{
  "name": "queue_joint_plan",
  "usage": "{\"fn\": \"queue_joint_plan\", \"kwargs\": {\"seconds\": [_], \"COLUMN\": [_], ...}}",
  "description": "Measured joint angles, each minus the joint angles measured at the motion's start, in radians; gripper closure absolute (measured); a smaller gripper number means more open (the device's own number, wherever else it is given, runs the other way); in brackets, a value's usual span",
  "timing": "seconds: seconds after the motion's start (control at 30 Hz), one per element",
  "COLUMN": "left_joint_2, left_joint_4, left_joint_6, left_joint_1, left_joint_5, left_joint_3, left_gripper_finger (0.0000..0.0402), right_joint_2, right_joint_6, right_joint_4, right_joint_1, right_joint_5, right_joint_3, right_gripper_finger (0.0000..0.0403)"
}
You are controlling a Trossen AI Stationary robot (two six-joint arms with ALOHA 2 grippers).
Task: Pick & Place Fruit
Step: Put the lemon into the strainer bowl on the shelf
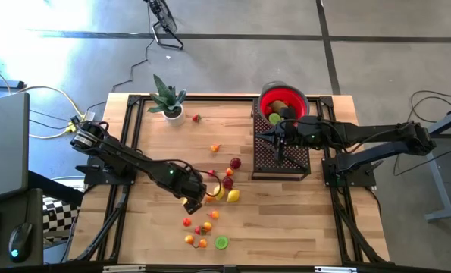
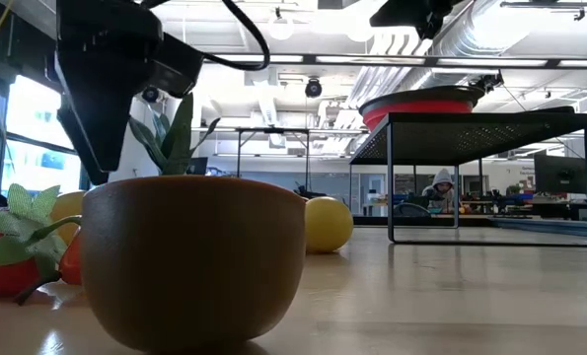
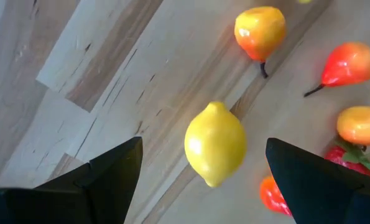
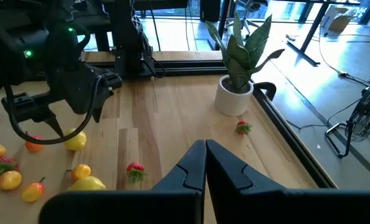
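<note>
The left gripper (image 1: 194,202) hangs with jaws wide over a yellow lemon (image 3: 215,143) among the fruit (image 1: 202,227) scattered on the surface (image 1: 286,220). Further right, the right gripper (image 1: 278,148), jaws closed and empty, hovers over the black mesh rack (image 1: 282,163) beside the red bowl (image 1: 283,100), which holds green and yellow fruit

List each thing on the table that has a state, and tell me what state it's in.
left gripper: open, fingers either side of the lemon, not gripping.
right gripper: shut, empty, above the black rack.
red bowl: on the rack, fruit inside.
potted plant: upright.
</note>
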Motion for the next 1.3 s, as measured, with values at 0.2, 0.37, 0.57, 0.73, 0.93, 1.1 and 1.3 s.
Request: {"fn": "queue_joint_plan", "kwargs": {"seconds": [0.2, 0.37, 0.57, 0.73, 0.93, 1.1, 1.3], "left_joint_2": [0.038, 0.097, 0.132, 0.130, 0.130, 0.130, 0.130], "left_joint_4": [0.049, 0.050, 0.044, 0.046, 0.048, 0.047, 0.058], "left_joint_6": [0.000, 0.005, 0.007, 0.007, 0.007, 0.007, -0.015], "left_joint_1": [-0.006, -0.020, -0.021, -0.020, -0.022, -0.022, -0.022], "left_joint_5": [0.008, 0.037, 0.058, 0.060, 0.060, 0.053, 0.052], "left_joint_3": [-0.001, -0.001, 0.000, 0.000, 0.000, 0.000, -0.026], "left_gripper_finger": [0.0067, 0.0067, 0.0067, 0.0067, 0.0067, 0.0067, 0.0074], "right_joint_2": [0.000, 0.000, 0.000, 0.000, 0.000, 0.000, 0.000], "right_joint_6": [0.000, 0.000, 0.000, 0.000, 0.000, 0.000, 0.000], "right_joint_4": [-0.005, -0.008, -0.008, -0.008, -0.008, -0.009, -0.012], "right_joint_1": [0.000, 0.000, 0.000, 0.000, 0.000, 0.000, 0.000], "right_joint_5": [0.000, 0.000, 0.000, 0.000, 0.000, 0.000, 0.000], "right_joint_3": [0.000, 0.000, 0.000, 0.000, 0.000, 0.000, 0.000], "right_gripper_finger": [0.0398, 0.0398, 0.0398, 0.0398, 0.0398, 0.0398, 0.0398]}}
